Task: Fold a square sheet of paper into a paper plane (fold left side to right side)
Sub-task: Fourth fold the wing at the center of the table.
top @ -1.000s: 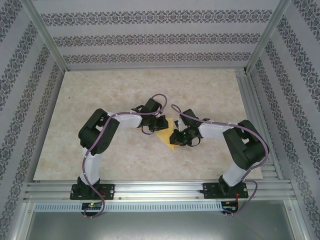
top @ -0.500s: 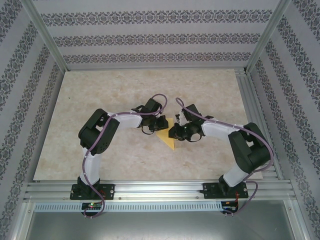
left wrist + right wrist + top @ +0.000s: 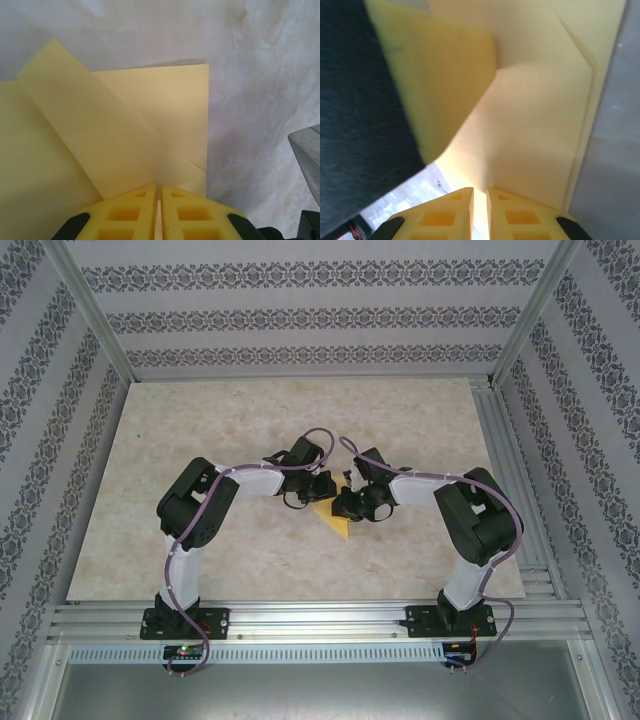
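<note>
My left gripper (image 3: 159, 210) has its yellow fingers (image 3: 125, 212) drawn together, with a hairline slit between them. The tips sit right on the near edge of the square sheet of paper (image 3: 150, 115). I cannot tell whether a layer is pinched in that slit or whether I am only pressing on the sheet. From the left wrist, the pale-yellow paper spreads away from the tips, flat on the table (image 3: 260, 75). A broad band of it is folded over diagonally, running from the fingertips up to the far left. The sheet's right edge is straight and its far right corner is square.

My right gripper (image 3: 480, 200) is pressing and sliding along the same paper. Its fingers (image 3: 520, 217) stand almost together, and the sheet lies under and beyond their tips. Here the paper lies flat on the table, with a crease along its right side. A dark blurred body (image 3: 350, 100) stands close on the left of that view.

From above, both grippers meet at the middle of the marbled table (image 3: 200, 440). The left gripper (image 3: 320, 496) and the right gripper (image 3: 346, 504) are just beside each other. The paper (image 3: 338, 524) shows as a small yellow wedge under and just in front of them, pointing toward my bases.
</note>
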